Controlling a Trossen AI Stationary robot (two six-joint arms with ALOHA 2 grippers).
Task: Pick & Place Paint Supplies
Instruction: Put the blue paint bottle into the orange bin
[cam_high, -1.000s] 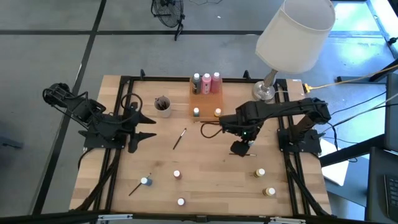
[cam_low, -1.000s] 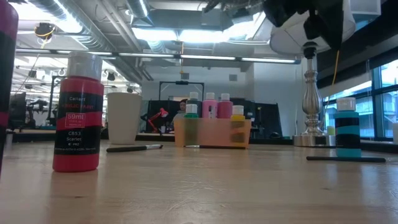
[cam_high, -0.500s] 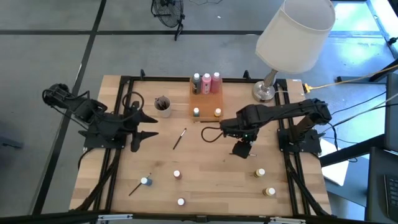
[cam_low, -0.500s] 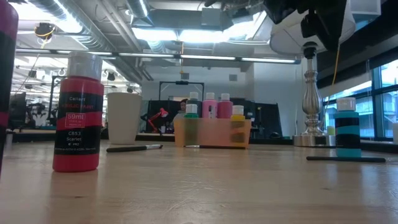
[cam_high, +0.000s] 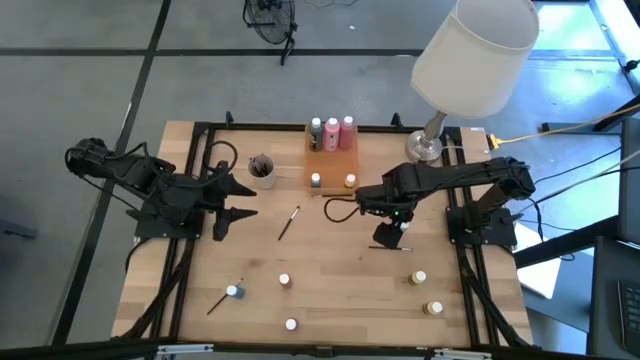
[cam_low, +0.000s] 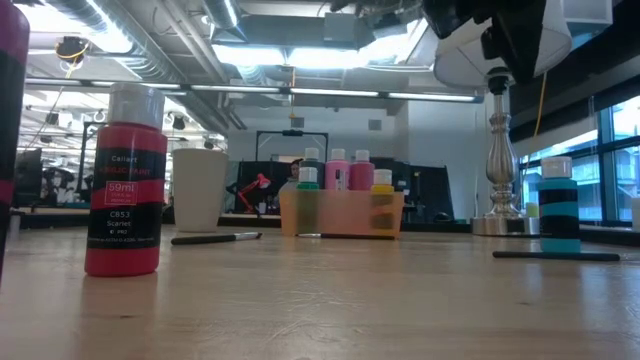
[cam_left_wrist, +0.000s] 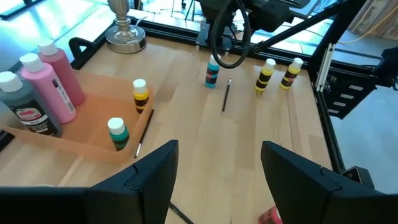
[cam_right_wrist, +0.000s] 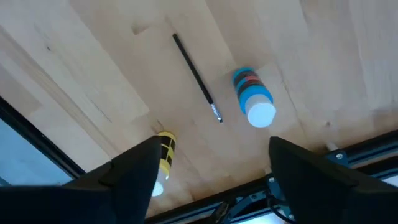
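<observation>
Left gripper (cam_high: 232, 204) idle at table's left, fingers spread, empty. Mid-table brush (cam_high: 288, 222) lies diagonal, axis near-left to far-right. Orange tray (cam_high: 330, 165) far centre holds three tall bottles (cam_high: 332, 132). Right gripper (cam_high: 388, 236) hovers right of centre, fingers apart, empty, above second brush (cam_right_wrist: 197, 78) lying flat beside upright blue pot (cam_right_wrist: 254, 98).

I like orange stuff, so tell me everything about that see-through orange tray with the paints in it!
The translucent orange tray looks like thin plastic, a shallow box with low walls you can see through. It sits flat on the wooden table near its far edge, beside the round white cup. Inside stand a dark bottle and two pink squeeze bottles, plus a small green pot and a small yellow pot. Neither gripper touches it.
</observation>
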